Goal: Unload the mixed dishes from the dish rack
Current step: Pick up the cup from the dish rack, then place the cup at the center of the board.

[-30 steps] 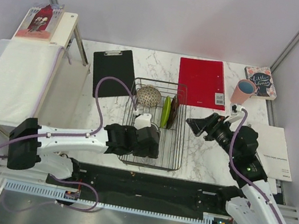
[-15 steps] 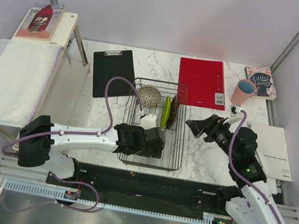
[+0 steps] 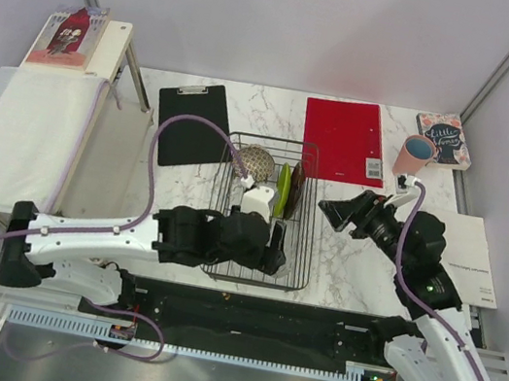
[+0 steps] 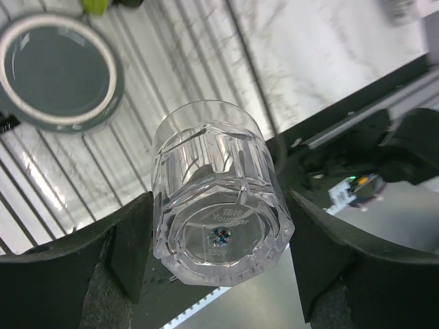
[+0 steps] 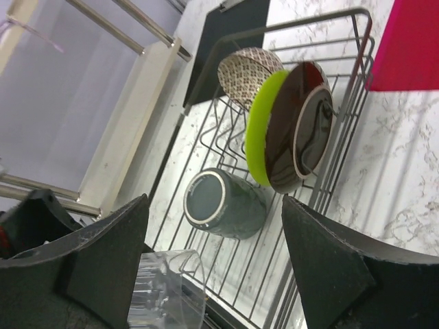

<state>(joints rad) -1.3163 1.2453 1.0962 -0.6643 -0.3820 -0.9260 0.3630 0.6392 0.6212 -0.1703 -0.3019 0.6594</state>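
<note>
The black wire dish rack (image 3: 309, 222) sits mid-table. In it lie the beige mesh-patterned bowl (image 3: 253, 162), lime-green plate (image 3: 282, 189), dark red patterned plate (image 3: 294, 190) and grey mug (image 3: 253, 200). My left gripper (image 3: 273, 253) is over the rack's near right corner, shut on the small clear glass (image 4: 219, 199); the mug (image 4: 58, 72) shows beyond it. My right gripper (image 3: 335, 210) is open and empty just right of the rack. Its view shows the bowl (image 5: 248, 72), both plates (image 5: 264, 123), the mug (image 5: 223, 203) and the glass (image 5: 168, 291). The pink cup (image 3: 414, 157) stands on the table at far right.
A black clipboard (image 3: 191, 120) lies left of the rack's far end and a red folder (image 3: 346, 138) to its right. A book (image 3: 446, 139) is beside the pink cup, white paper (image 3: 465, 257) under the right arm. A towel-covered side shelf (image 3: 26, 140) stands at left.
My left arm has gripped the clear glass and risen with it. The right gripper has hardly moved and stays open.
</note>
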